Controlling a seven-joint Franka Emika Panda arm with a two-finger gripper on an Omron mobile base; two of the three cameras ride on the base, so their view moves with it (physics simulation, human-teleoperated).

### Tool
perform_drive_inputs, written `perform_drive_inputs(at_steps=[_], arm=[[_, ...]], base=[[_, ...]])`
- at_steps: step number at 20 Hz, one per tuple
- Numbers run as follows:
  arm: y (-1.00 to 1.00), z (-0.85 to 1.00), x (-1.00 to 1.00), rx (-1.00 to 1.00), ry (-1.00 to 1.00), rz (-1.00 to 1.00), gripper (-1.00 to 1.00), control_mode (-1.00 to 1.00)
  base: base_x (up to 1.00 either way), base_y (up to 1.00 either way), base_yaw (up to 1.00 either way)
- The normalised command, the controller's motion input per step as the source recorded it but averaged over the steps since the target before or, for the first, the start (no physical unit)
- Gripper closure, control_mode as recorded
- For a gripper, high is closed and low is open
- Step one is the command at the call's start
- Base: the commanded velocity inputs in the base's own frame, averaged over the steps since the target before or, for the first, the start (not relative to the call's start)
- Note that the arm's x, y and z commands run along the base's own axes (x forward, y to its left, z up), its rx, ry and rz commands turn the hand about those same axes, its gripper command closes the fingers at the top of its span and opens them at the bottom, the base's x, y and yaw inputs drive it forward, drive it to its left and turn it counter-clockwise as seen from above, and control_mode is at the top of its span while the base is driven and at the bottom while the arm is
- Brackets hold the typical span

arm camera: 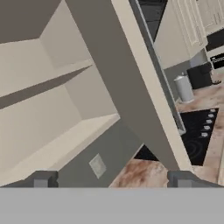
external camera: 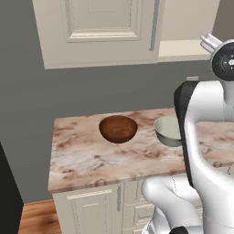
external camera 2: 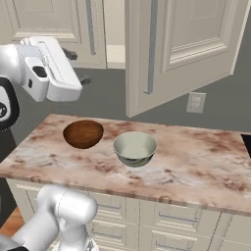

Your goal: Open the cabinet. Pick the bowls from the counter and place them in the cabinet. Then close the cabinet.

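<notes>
A kitchen: marbled counter [external camera 2: 196, 162], wall cabinet [external camera 2: 186, 44], stovetop [arm camera: 192, 140].

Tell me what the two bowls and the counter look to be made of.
Brown bowl: looks like polished wood, reddish-brown with a soft sheen and faint grain-like streaks. Pale bowl: probably glazed ceramic, smooth grey-green with a light interior; plastic can't be ruled out. Counter: marbled stone by its look, pinkish-brown veins over white, with a thick edge.
</notes>
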Motion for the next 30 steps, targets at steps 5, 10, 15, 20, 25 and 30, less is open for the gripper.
perform_drive_inputs(at_steps=[5, 10, 15, 20, 25, 30], arm=[[0.00, 0.00, 0.36, -0.06, 0.00, -0.15, -1.00, -1.00], [-0.10, 0.00, 0.33, -0.03, 0.00, -0.13, -1.00, -1.00], [-0.60, -0.02, 0.10, 0.00, 0.00, -0.01, -1.00, -1.00], [-0.45, -0.06, 0.16, 0.00, 0.00, 0.00, -1.00, -1.00], [-0.09, -0.17, 0.20, 0.00, 0.00, 0.00, -1.00, -1.00], [0.00, -0.23, 0.07, 0.00, 0.00, 0.00, -1.00, -1.00]], base=[[0.00, 0.00, 0.00], [0.00, 0.00, 0.00], [0.00, 0.00, 0.00], [0.00, 0.00, 0.00], [0.00, 0.00, 0.00], [0.00, 0.00, 0.00]])
